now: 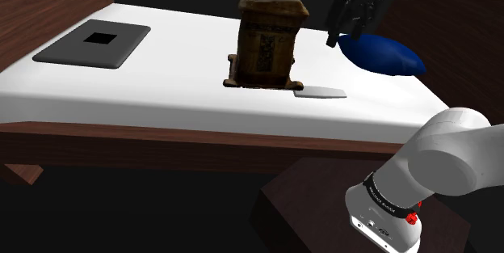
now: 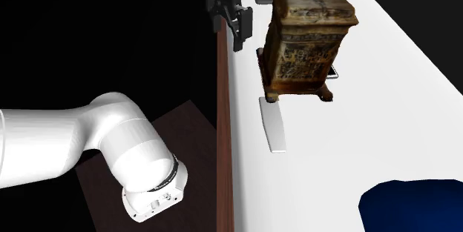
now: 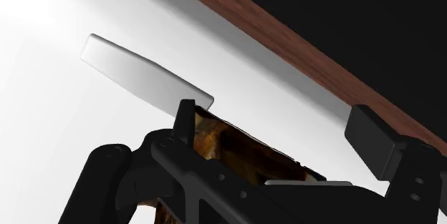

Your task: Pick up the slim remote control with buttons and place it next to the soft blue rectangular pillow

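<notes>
The slim pale grey remote point(image 1: 319, 92) lies flat on the white surface, just in front of a brown ornate box point(image 1: 266, 40). It also shows in the second exterior view point(image 2: 272, 123) and beyond the fingers in the wrist view point(image 3: 143, 79). The dark blue pillow point(image 1: 384, 53) rests at the shoulder view's right, and its corner shows in the second exterior view point(image 2: 415, 207). My black gripper point(image 1: 347, 33) hangs open in the air near the brown box, holding nothing. Its two fingers point(image 3: 188, 119) stand wide apart, well above the remote.
A flat dark grey slab with a black square point(image 1: 93, 43) lies at the shoulder view's far left. A dark wooden frame point(image 2: 222, 119) edges the white surface point(image 1: 161, 82). The brown box point(image 2: 308, 41) stands tall beside the remote. A black area lies beyond.
</notes>
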